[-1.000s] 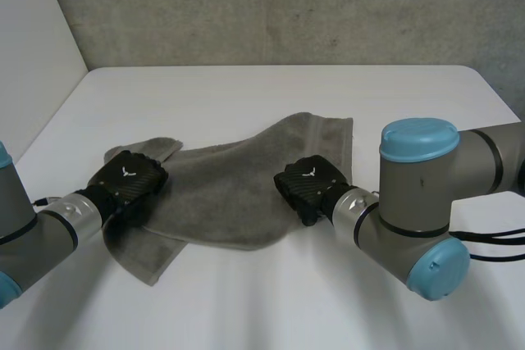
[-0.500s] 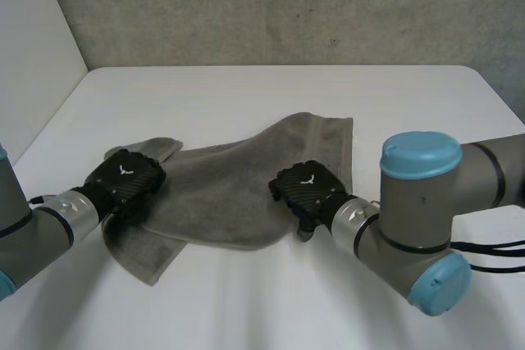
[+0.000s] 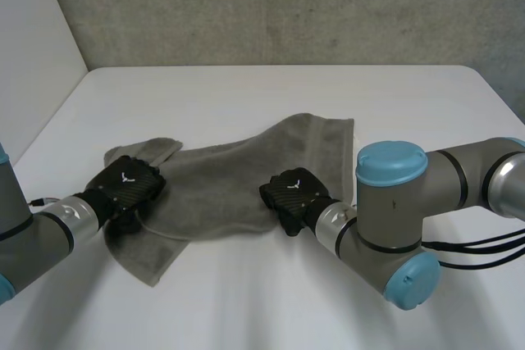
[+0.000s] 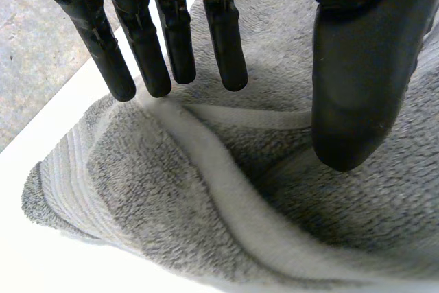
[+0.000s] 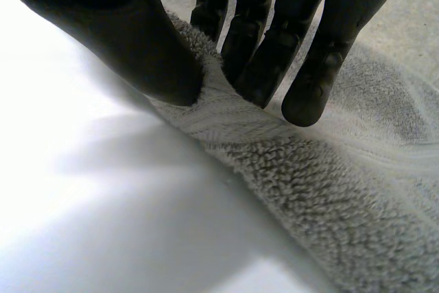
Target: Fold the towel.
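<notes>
The black, boxy left hand (image 3: 125, 184) has a matte ribbed shell and a small white winged mark (image 3: 125, 174) on its back. Its fingers (image 4: 168, 39) are slim black rods with rounded tips; its black thumb (image 4: 357, 80) is much thicker and smooth. The black right hand (image 3: 293, 192) bears the same white emblem. A shiny silver wrist ring (image 3: 328, 223) joins it to the matte grey tubular right arm (image 3: 459, 182). Just beyond that ring sits a round light-blue cap (image 3: 390, 160), and a second light-blue end cap (image 3: 410, 280) lies below it. The grey left arm (image 3: 25, 243) has a matching ring.
</notes>
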